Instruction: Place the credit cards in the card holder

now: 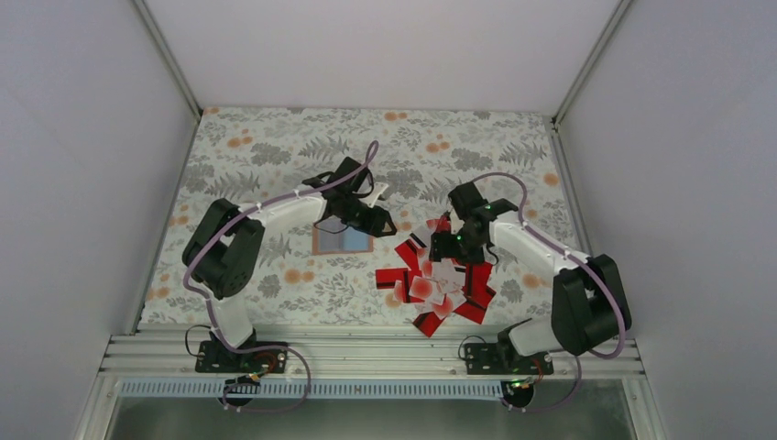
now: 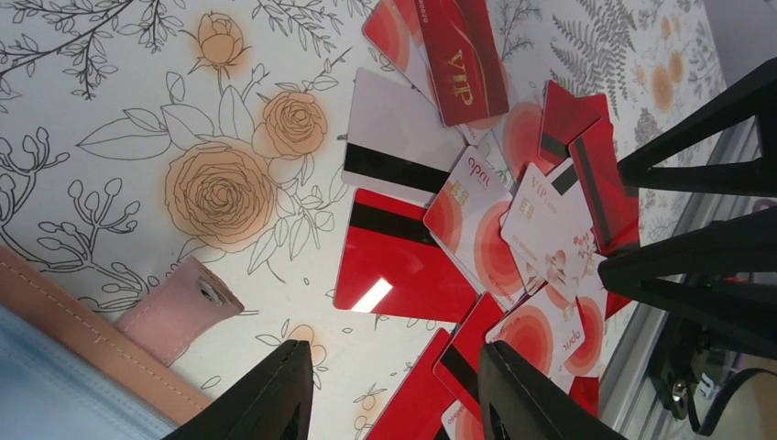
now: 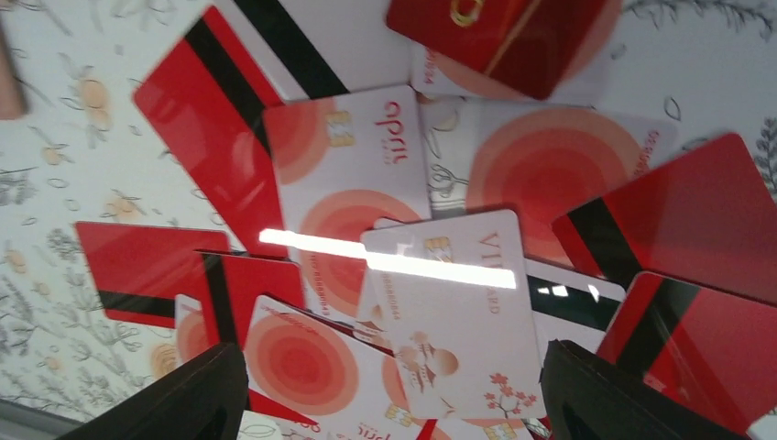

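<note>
Thin red and white credit cards (image 1: 442, 284) lie heaped on the floral worktop (image 1: 275, 147) beneath the right pincer (image 3: 394, 408), spread apart. The left pincer (image 2: 394, 399), likewise apart and empty, hovers beside the flat tan card holder (image 1: 342, 241).

Heap of red, white credit cards (image 1: 444, 280) near open card holder (image 1: 341, 243)

A robotics lab booth. White walls (image 1: 73, 137) box in a floral counter (image 1: 275, 151); two arms (image 1: 275, 211) sit bolted to an aluminium rail (image 1: 366, 353).
</note>
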Tool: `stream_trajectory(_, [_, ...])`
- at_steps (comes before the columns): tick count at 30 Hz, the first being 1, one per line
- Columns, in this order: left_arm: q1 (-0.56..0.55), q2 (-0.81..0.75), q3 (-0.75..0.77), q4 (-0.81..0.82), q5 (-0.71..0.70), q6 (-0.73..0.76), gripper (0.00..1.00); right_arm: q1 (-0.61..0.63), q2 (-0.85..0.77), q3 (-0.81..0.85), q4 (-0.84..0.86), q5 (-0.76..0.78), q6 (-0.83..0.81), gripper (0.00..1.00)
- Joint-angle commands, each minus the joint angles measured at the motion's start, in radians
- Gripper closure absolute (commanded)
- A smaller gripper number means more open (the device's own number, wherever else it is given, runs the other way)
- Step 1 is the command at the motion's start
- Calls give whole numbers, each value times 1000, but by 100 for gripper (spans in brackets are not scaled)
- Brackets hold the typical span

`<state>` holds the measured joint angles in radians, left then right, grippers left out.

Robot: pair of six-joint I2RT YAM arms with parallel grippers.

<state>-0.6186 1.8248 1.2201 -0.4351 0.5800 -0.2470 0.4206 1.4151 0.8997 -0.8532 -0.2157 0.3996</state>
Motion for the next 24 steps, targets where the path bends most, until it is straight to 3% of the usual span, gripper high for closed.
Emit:
stream_trajectory(1, [-22, -13, -11, 16, -44, -5, 53, 21, 36, -12, -28, 66, 46, 18])
stream_trajectory(13, [-38, -50, -43, 3, -90, -14, 53, 118, 164, -15, -28, 169, 107, 15])
stream_trajectory(24, [-40, -56, -55, 14, -102, -23, 54, 212, 301, -76, 19, 196, 178, 27])
